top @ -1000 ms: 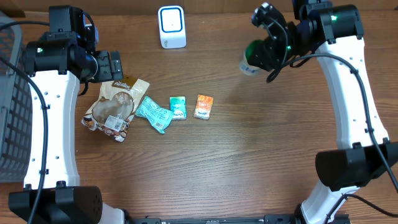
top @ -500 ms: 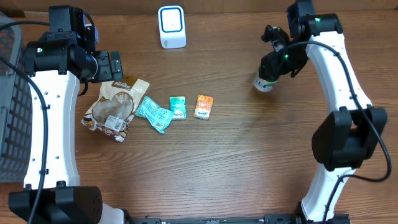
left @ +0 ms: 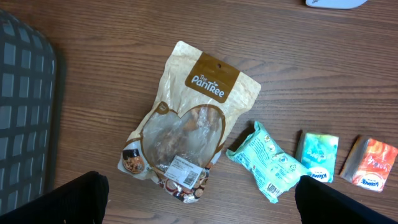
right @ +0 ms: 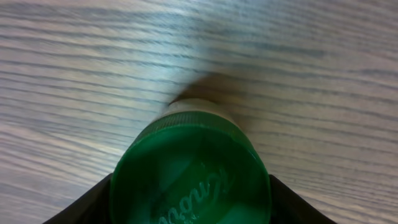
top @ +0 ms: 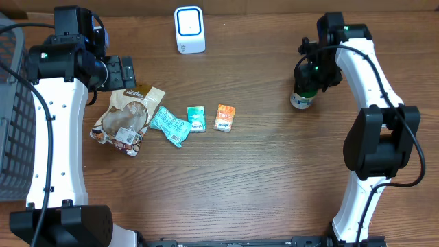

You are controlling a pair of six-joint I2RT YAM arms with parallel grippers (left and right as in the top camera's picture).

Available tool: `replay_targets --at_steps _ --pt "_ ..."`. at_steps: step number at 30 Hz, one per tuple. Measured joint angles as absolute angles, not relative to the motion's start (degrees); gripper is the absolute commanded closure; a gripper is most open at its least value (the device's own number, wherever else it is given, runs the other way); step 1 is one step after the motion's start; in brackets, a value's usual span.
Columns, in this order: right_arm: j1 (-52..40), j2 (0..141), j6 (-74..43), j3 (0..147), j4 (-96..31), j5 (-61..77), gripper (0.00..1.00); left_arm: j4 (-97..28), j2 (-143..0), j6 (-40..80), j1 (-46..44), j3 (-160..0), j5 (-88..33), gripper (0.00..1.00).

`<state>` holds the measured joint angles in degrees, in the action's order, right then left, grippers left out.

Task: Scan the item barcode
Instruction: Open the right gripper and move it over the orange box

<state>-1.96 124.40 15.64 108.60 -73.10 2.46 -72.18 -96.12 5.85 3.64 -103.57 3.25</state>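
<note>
The right gripper is closed on a bottle at the far right of the table, well to the right of the white scanner that stands at the far edge near the middle. From the right wrist, the bottle's green cap fills the lower middle of the view, with a dark finger pressed against each side of it and a pale band of the bottle's body showing past the cap, over bare wood. From overhead the bottle's white lower end sticks out on the near side of the gripper; whether it rests on the table or hangs just above it cannot be told. The left gripper is at the far left with its jaws spread wide and nothing between them; in its wrist view the two fingertips sit at the bottom corners. It hangs over the far end of a tan snack pouch lying flat. To the right of the pouch lie a teal packet, a teal tissue pack and an orange tissue pack, in a row and close together. A dark mesh basket sits at the left edge.
</note>
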Motion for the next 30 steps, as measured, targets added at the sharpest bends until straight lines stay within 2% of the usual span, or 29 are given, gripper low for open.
replay_targets --at_steps 7,12,14,17,25,30 --pt "-1.74 124.22 14.92 106.74 -71.61 1.13 0.76 -72.18 -96.12 5.85 3.64 -103.57 3.25 0.0" --pt "-1.26 124.18 13.93 106.69 -71.44 1.08 0.63 -72.18 -96.12 5.85 3.64 -103.59 3.25 0.01" --pt "-1.15 124.2 13.72 106.69 -71.4 1.06 0.44 -72.18 -96.12 5.85 3.64 -103.57 3.25 0.0" --pt "-1.15 124.18 13.67 106.61 -71.4 1.04 0.0 -72.18 -96.12 5.85 3.64 -103.57 3.25 0.0" --pt "-1.1 124.38 13.41 106.19 -75.59 1.74 0.0 -72.2 -96.12 5.85 3.64 -103.57 3.25 0.0" --pt "-1.1 124.95 11.53 114.13 -81.69 4.08 0.0 -72.2 -96.12 5.85 3.64 -103.57 3.25 0.0"
